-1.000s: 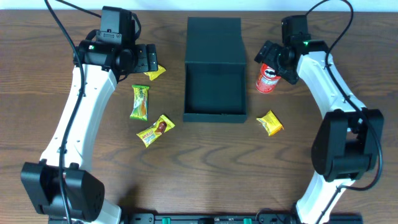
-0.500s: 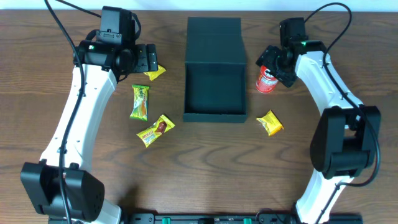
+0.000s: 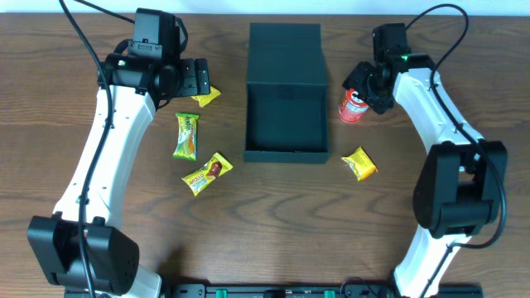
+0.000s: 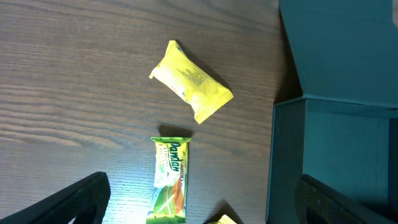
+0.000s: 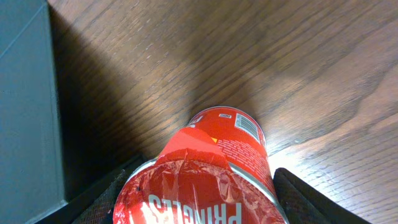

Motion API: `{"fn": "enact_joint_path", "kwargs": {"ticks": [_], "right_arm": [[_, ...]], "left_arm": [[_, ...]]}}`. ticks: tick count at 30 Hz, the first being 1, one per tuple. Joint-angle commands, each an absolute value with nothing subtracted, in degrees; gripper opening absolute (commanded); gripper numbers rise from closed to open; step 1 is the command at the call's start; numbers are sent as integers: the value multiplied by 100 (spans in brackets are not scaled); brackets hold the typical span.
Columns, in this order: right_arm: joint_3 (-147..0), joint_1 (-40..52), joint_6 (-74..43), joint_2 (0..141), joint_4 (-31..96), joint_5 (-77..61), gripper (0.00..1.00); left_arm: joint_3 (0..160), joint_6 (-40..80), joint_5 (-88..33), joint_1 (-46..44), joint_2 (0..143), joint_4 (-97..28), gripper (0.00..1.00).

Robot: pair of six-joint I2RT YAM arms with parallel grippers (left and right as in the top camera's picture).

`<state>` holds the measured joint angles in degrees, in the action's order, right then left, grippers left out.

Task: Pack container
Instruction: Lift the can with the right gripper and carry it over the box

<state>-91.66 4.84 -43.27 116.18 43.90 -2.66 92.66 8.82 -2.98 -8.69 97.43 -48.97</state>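
Got the chip can [image 5: 217,149], container [image 5: 28,106] on my left!
My right pincer [image 5: 205,193] is clenched round it; the open container stands just beside, leftward.

The container [image 3: 286,120] sat mid-bench toward the far edge, its lid [image 3: 286,51] lying open behind it, reaching that edge. Just right of it, the chip can [image 3: 354,106] was between the fingers of my right gripper [image 3: 365,88]. A lone packet [image 3: 360,163] lay right of the container's front corner. Left of the container lay three more: a small packet [image 3: 206,97] just beside my left gripper [image 3: 199,79], a long bar [image 3: 187,135] in front of that, and a third packet [image 3: 207,173] nearest the front edge.
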Motion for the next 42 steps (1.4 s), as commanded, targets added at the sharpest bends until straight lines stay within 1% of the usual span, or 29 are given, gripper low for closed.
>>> {"fn": "enact_joint_path", "kwargs": {"ticks": [1,3,6,11,15,18,22,29,33,42], "right_arm": [[-9242,532,-4366,11640,4438,-639,65],[-9312,528,-4364,11585,4499,-718,64],[-9498,528,-4248,11461,4637,-862,66],[-10123,528,-4145,11402,5157,-1339,66],[-10589,528,-4104,11402,5384,-2003,67],[-10768,528,-4106,11399,5378,-2746,67],[-10805,528,-4110,11399,5378,-3330,64],[-10805,537,-4222,11399,5365,-4209,63],[-10805,639,-4261,11402,5347,-4215,61],[-10798,1328,-4696,11402,4853,-3830,65]], "left_arm": [[9382,902,-235,-860,9815,-4882,95],[9382,902,-233,-860,9815,-4882,95],[9382,902,-235,-860,9815,-4882,95],[9382,904,-235,-862,9815,-4880,95],[9382,904,-235,-862,9815,-4882,95],[9382,904,-235,-862,9815,-4882,95],[9382,904,-235,-862,9815,-4882,95],[9382,904,-235,-862,9815,-4880,95],[9382,904,-235,-862,9815,-4882,96],[9382,902,-235,-862,9815,-4882,95]]}}
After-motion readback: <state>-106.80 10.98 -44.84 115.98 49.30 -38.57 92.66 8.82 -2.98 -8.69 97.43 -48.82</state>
